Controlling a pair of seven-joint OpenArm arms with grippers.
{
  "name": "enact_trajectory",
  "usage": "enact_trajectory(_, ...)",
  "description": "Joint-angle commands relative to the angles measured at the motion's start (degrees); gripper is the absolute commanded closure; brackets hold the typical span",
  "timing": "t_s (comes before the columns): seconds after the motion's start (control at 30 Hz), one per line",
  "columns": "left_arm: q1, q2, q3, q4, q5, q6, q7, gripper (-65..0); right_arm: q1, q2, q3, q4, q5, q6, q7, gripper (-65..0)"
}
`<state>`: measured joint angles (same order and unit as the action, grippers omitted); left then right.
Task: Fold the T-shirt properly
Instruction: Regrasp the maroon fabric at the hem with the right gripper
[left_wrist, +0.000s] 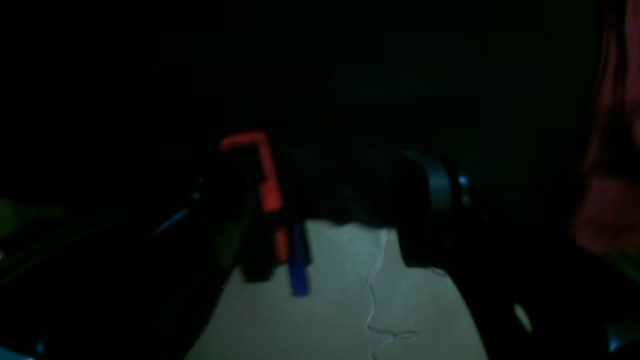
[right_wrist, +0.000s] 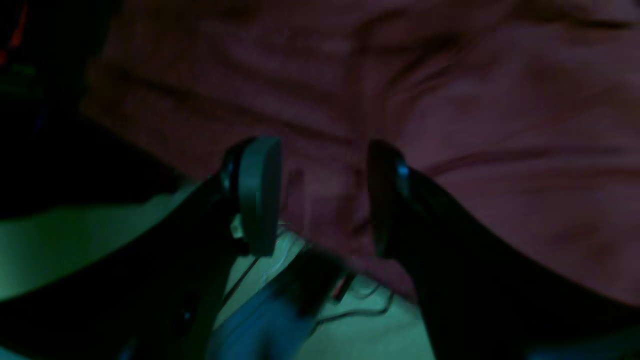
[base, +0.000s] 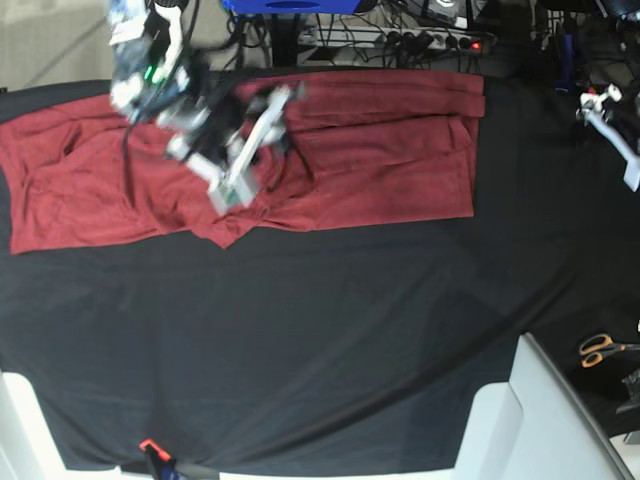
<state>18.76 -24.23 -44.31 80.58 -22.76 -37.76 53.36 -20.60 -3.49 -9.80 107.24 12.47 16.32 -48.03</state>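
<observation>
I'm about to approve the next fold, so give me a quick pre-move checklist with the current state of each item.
1. Right gripper open, clear of cloth: ok, jaws apart, nothing pinched.
2. T-shirt flat: not ok, bunched by the right arm.
3. T-shirt wholly on the black cloth sheet: not ok, back edge hangs past it.
4. Left gripper state: part open, nothing held.
5. Scissors away from the shirt: ok, near the sheet's edge.

No text, label, brand, number or sign can be read in any view — both wrist views are too dark and blurred, and the base view is too coarse. The T-shirt (base: 330, 150), lying toward 12 o'clock on the black cloth sheet (base: 330, 340), is plain — no print shows on it.
</observation>
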Motion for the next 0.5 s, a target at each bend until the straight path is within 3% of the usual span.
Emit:
enact_trajectory(0.0, 1.2, -1.2, -0.8, -0.2, -0.4, -1.3, -2.6, -44.3, 2.5, -0.1, 0.7, 0.3, 0.8, 0.3, 1.7, -27.0)
enact_trajectory(0.13, 5.5, -1.0, -0.9, -1.3, -0.4, -2.2, -8.2, -44.3, 12.0, 0.9, 1.7, -6.0, 0.8, 0.3, -1.3, -27.0)
enact_trajectory(0.33, 6.7, -0.6, -1.3, -1.4, -0.5, -2.2, -9.0, -44.3, 24.4, 0.9, 1.8, -23.9, 0.7, 0.2, -1.2, -27.0)
enact_trajectory(0.47, 6.7, -0.6, -1.3, -1.4, -0.5, -2.2, -8.9, -44.3, 27.1, 1.0, 4.5, -31.2, 0.7, -5.6, 2.5, -27.0)
